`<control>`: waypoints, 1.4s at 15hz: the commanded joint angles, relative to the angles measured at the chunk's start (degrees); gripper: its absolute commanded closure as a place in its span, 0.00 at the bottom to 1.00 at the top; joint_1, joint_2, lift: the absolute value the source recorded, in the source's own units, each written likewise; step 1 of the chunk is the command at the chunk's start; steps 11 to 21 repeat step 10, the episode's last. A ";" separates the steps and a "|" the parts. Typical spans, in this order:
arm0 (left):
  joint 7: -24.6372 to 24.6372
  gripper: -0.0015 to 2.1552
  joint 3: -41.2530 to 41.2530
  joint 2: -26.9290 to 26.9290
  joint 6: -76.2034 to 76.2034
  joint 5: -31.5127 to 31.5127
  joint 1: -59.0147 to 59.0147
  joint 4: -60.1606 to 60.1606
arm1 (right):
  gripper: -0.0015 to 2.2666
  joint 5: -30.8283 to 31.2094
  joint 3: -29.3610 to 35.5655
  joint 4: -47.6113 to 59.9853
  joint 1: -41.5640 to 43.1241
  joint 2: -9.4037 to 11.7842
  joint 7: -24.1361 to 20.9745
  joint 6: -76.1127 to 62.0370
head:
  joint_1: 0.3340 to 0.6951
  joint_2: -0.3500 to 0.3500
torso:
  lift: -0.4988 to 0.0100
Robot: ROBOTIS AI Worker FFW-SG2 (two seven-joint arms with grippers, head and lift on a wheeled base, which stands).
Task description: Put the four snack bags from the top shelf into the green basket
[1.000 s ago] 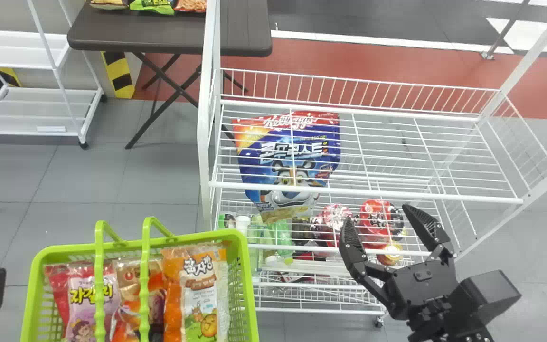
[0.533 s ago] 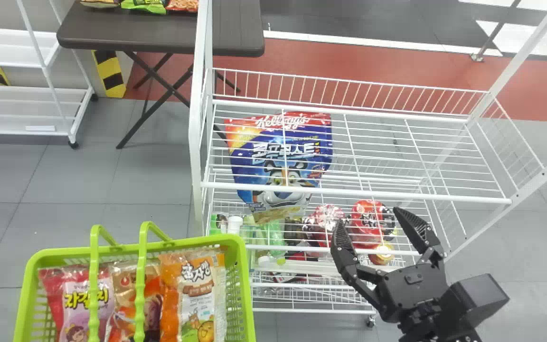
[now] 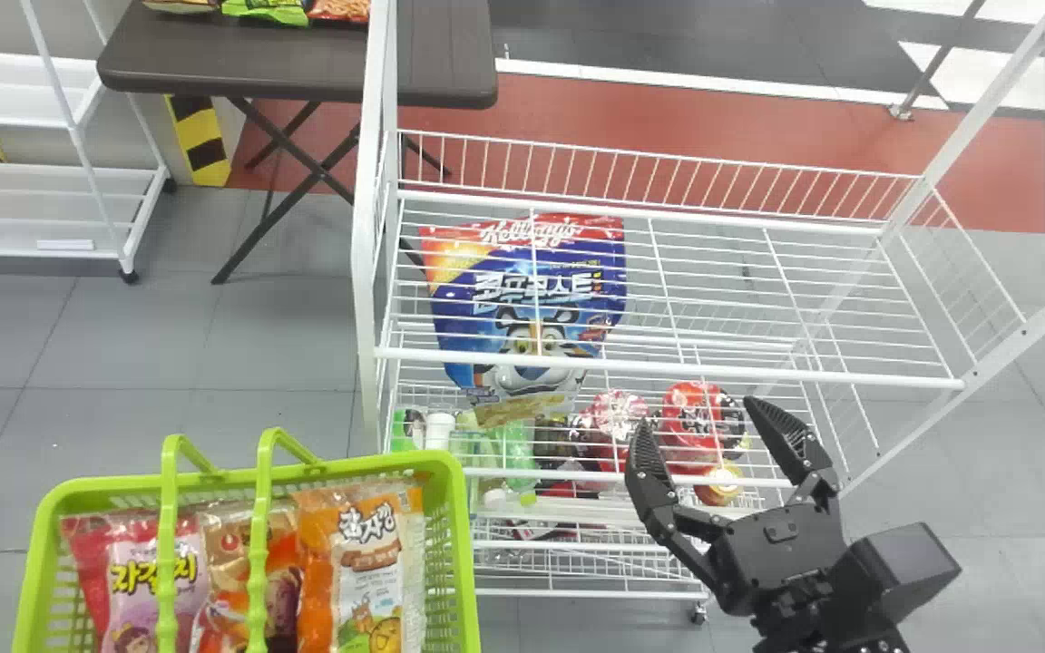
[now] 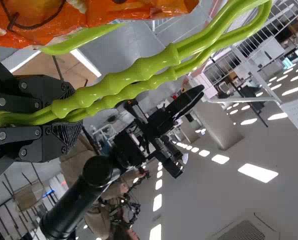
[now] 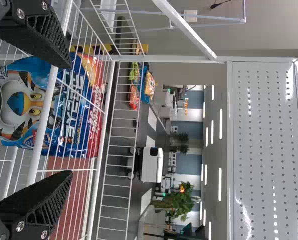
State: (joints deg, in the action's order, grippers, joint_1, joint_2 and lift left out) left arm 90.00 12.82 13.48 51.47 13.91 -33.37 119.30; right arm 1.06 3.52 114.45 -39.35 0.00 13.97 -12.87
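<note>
The snack bags lie side by side in the green basket (image 3: 123, 483): a pink one (image 3: 140, 585) toward the left, a brown-and-orange one (image 3: 283, 562) between, and an orange one (image 3: 368, 544) with a pale panel toward the right; I cannot tell whether a fourth is tucked among them. The basket's two handles (image 3: 260, 508) rise over them, and the left claw (image 4: 71, 115) is closed round both. To the right stands the white wire rack (image 3: 668, 370), a blue cereal bag (image 3: 527, 290) seen through the wires of its upper shelf, with red-lidded cups (image 3: 693, 417) and a green bottle (image 3: 515, 449) lower down. The right claw (image 3: 699, 417) is spread wide with nothing in its grip, at the front of the rack toward its right end. Farther back, more packets (image 3: 267, 8) sit on a dark tabletop (image 3: 241, 63), beside a white cart (image 3: 51, 195).
</note>
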 commanded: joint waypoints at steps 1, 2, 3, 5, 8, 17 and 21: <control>0.57 1.00 -0.08 -0.65 -0.18 -0.64 -0.03 -0.12 | 0.02 0.00 0.00 -0.10 0.32 -0.05 0.00 0.00 | 1.00 0.28 | 0.98; 0.57 1.00 -0.26 -1.09 -0.36 -0.99 -0.03 -0.12 | 0.02 0.00 0.00 -0.10 0.41 -0.05 0.00 0.00 | 1.00 0.28 | 0.98; 0.57 1.00 -0.43 -1.17 -0.36 -1.07 -0.03 -0.12 | 0.02 0.00 0.00 -0.19 0.41 -0.05 -0.09 0.00 | 1.00 0.27 | 0.98; 0.57 1.00 -0.52 -1.44 -0.36 -1.16 -0.03 -0.12 | 0.02 0.00 -0.09 -0.63 0.41 -0.05 -0.09 0.00 | 1.00 0.27 | 0.98; 0.57 1.00 -0.61 -1.70 -0.18 -1.43 -0.29 0.05 | 0.02 0.00 -0.18 -0.80 0.67 -0.05 -0.09 0.00 | 1.00 0.26 | 0.98; 0.57 1.00 -0.69 -1.79 -0.18 -1.43 -0.55 0.14 | 0.02 0.00 -0.26 -1.42 0.76 -0.05 -0.09 -0.70 | 1.00 0.25 | 0.98; 0.57 1.00 -0.69 -1.79 -0.18 -1.43 -0.55 0.14 | 0.02 0.00 -0.26 -1.42 0.76 -0.05 -0.09 -0.70 | 1.00 0.25 | 0.98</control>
